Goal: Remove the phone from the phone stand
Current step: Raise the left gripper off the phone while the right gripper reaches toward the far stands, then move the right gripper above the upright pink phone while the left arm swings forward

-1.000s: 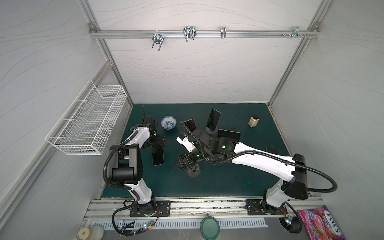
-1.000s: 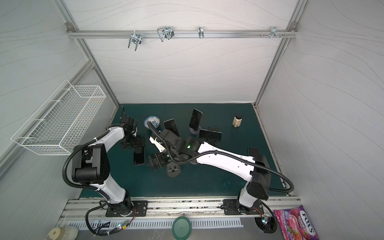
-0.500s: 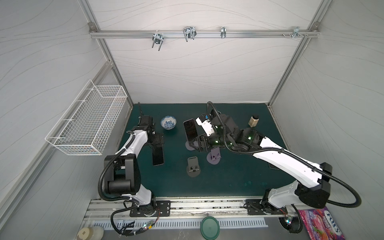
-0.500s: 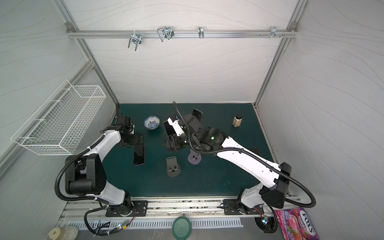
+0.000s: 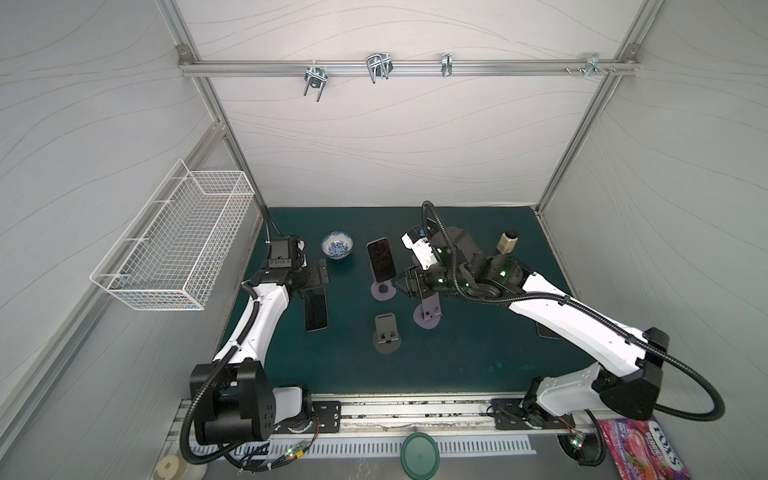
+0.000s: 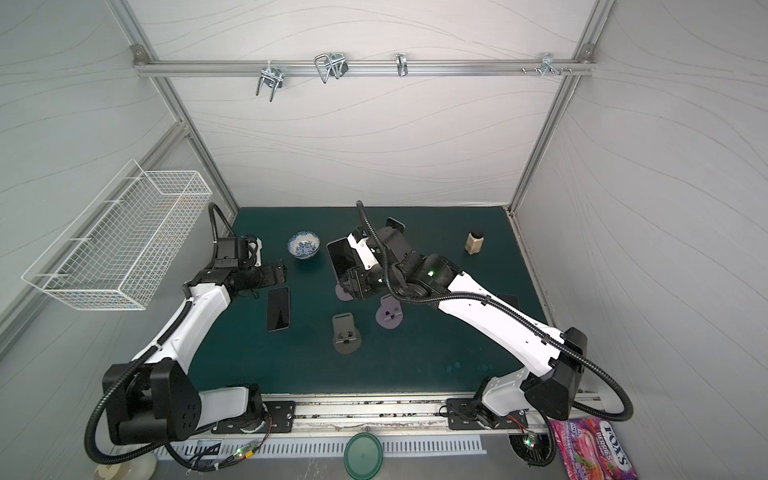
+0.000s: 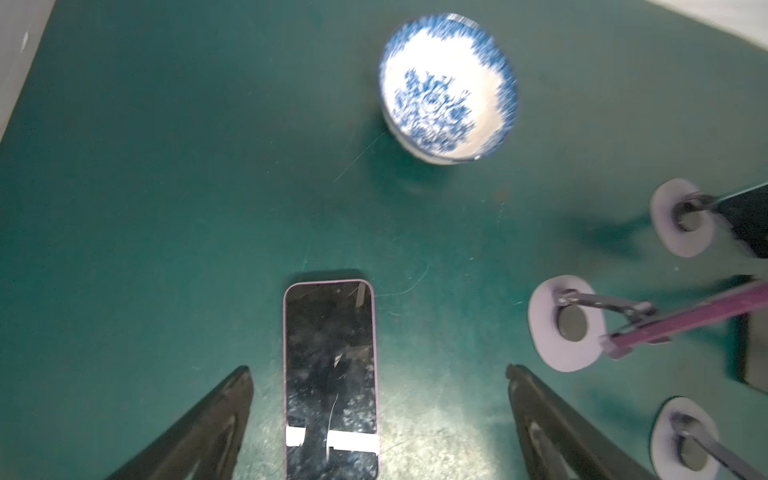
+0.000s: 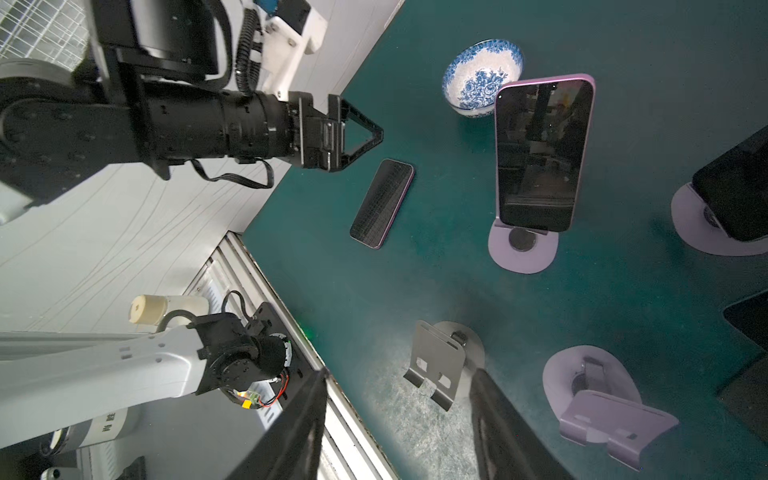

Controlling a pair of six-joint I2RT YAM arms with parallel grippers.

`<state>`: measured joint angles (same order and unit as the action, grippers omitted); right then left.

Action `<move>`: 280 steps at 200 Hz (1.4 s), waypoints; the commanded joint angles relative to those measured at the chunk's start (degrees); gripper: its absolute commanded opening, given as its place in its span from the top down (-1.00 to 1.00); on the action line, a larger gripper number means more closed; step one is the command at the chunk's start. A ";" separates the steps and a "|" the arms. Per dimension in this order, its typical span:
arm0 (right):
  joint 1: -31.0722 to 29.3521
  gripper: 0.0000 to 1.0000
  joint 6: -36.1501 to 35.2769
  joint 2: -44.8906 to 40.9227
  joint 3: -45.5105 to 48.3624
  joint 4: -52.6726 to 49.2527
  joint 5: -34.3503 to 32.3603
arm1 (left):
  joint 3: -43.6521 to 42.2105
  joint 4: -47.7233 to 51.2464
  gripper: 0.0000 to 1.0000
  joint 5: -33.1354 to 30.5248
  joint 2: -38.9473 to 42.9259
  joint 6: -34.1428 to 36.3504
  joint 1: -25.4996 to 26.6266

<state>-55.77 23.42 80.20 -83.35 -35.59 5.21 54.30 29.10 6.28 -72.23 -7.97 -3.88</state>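
A dark-screened phone [image 5: 380, 259] [image 6: 343, 257] [image 8: 544, 153] leans upright on a lilac phone stand [image 5: 382, 291] [image 8: 521, 249] mid-mat. My right gripper [image 5: 409, 286] [image 8: 401, 372] hovers just right of that stand, clear of the phone. Its jaws are narrowed but apart, with nothing between them. A second phone [image 5: 316, 309] [image 7: 332, 374] lies flat on the mat at the left. My left gripper [image 5: 320, 272] [image 7: 378, 370] hangs open just behind and above it, not touching it.
An empty grey stand [image 5: 386, 336] [image 8: 440, 361] and an empty lilac stand [image 5: 428, 316] [image 8: 598, 399] sit near the front. Another phone [image 6: 395, 224] [image 8: 731, 195] stands behind my right arm. A blue-patterned bowl [image 5: 337, 245] and a small bottle [image 5: 508, 243] are at the back.
My right arm has swung from the grey stand at the front back to the upright phone's stand, and its jaws have narrowed. The left gripper has stayed over the flat phone.
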 commanded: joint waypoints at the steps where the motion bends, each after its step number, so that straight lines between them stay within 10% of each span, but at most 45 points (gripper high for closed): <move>1: 0.31 -0.19 -1.29 -0.52 -0.62 0.17 -0.85 | -1.08 -4.31 -0.93 1.46 3.00 -0.72 3.11; 119: 0.30 -0.23 2.24 1.00 2.51 3.14 -0.06 | -7.76 -11.73 -0.91 -8.47 19.23 3.69 21.18; 280: 0.78 -0.25 -3.09 6.50 -1.53 5.94 -5.60 | -10.01 -13.26 -0.92 -7.00 24.94 4.62 24.10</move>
<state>-55.48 22.68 85.01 -82.59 -31.27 0.80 43.51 17.61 0.45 -47.70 -4.23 19.94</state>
